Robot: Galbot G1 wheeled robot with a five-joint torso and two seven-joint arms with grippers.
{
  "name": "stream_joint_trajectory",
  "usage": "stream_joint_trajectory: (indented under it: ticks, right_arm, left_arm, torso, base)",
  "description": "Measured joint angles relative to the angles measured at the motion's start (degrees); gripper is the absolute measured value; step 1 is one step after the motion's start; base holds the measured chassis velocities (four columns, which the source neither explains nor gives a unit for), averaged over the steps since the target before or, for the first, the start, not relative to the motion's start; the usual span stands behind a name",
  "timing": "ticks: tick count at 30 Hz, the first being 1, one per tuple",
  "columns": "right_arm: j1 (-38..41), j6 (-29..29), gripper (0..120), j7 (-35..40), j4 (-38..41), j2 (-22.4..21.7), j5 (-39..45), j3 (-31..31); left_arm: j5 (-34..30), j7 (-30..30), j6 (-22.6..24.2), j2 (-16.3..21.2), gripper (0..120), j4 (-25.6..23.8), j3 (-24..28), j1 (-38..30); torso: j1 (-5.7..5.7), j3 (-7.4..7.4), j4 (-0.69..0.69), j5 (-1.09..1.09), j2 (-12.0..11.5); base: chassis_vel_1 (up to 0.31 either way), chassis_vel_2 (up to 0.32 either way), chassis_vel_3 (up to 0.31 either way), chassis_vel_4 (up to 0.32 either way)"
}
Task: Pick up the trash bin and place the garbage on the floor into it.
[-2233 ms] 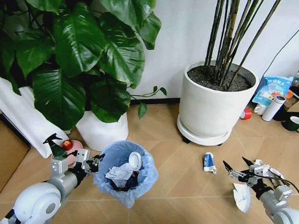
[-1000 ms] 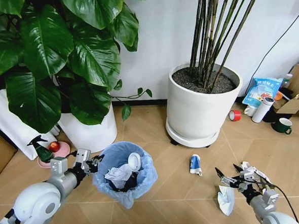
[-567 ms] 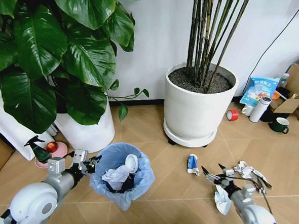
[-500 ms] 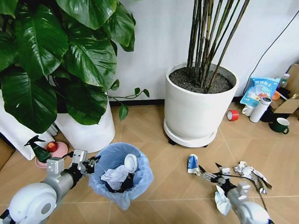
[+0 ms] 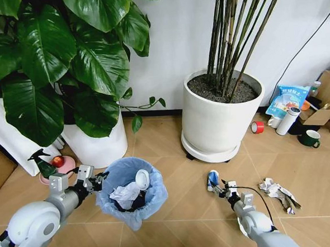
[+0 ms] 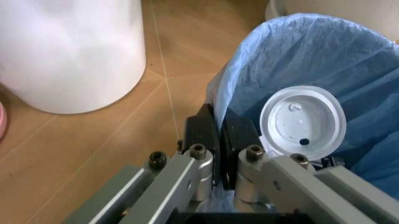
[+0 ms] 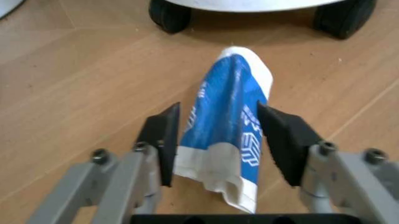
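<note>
The trash bin (image 5: 131,194), black with a light-blue bag over its rim, stands on the floor (image 5: 172,151) at lower left. It holds crumpled white paper and a white disc (image 6: 302,121). My left gripper (image 5: 94,181) is shut on the bin's near rim (image 6: 219,135). A blue-white crushed wrapper (image 5: 212,179) lies to the right of the bin. My right gripper (image 5: 218,186) is open low over it, one finger on each side of the wrapper (image 7: 227,112), not closed on it. Crumpled white paper (image 5: 278,192) lies farther right.
A large white pot (image 5: 218,117) with bare stems stands on casters (image 7: 169,14) just beyond the wrapper. A second white pot (image 5: 96,145) with a leafy plant stands behind the bin. A green spray bottle (image 5: 43,163), red tape roll (image 5: 257,127) and green mug (image 5: 310,138) sit along the edges.
My right gripper has swung left from beside the crumpled paper to straddle the blue-white wrapper. The left gripper still holds the bin rim. The camera turned earlier.
</note>
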Motion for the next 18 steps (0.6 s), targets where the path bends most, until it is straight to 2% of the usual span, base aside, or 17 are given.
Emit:
stream_joint_trajectory:
  ticks: [2, 4, 5, 8, 9, 12, 18]
  right_arm:
    - [0.0, -0.1, 41, 0.0, -0.1, -0.1, 0.1, 0.0]
    - [0.0, -0.7, 29, 0.3, -0.3, -0.3, 0.5, 0.0]
    - [0.0, -0.7, 29, 0.3, -0.3, -0.3, 0.5, 0.0]
    - [0.2, -1.3, 15, 0.7, -0.8, -0.4, 0.8, -0.2]
    - [0.2, -1.3, 15, 0.7, -0.8, -0.4, 0.8, -0.2]
    - [0.7, -1.5, 1, 0.7, -1.3, -0.3, 1.1, -0.5]
    - [1.4, -1.6, 0, 0.7, -2.2, -0.3, 1.4, -0.8]
  left_arm:
    - [0.0, 0.0, 0.0, 0.0, 0, 0.1, 0.1, -0.1]
    - [-0.1, 0.0, 0.0, 0.0, 0, 0.4, 0.4, -0.6]
    - [-0.1, 0.0, 0.0, 0.0, 0, 0.4, 0.4, -0.6]
    - [-0.1, 0.0, 0.0, -0.1, 0, 0.5, 0.8, -0.9]
    - [-0.1, 0.0, 0.0, -0.1, 0, 0.5, 0.8, -0.9]
    - [-0.1, 0.0, 0.0, 0.0, 0, 0.5, 0.8, -1.0]
    - [-0.1, 0.1, 0.0, -0.1, 0, 0.6, 0.8, -1.0]
  torso:
    - [0.0, 0.0, 0.0, -0.01, 0.0]
    - [0.0, 0.0, -0.01, 0.0, 0.0]
    - [0.0, 0.0, -0.01, 0.0, 0.0]
    - [0.0, 0.0, -0.01, 0.0, 0.0]
    - [0.0, 0.0, -0.01, 0.0, 0.0]
    - [0.0, 0.0, -0.01, 0.0, 0.0]
    - [0.0, 0.0, 0.0, 0.0, 0.0]
  base:
    - [0.0, 0.0, 0.0, 0.0]
    - [0.0, 0.0, 0.0, 0.0]
    - [0.0, 0.0, 0.0, 0.0]
    - [0.0, 0.0, 0.0, 0.0]
    - [0.0, 0.0, 0.0, 0.0]
    - [0.0, 0.0, 0.0, 0.0]
    - [0.0, 0.0, 0.0, 0.0]
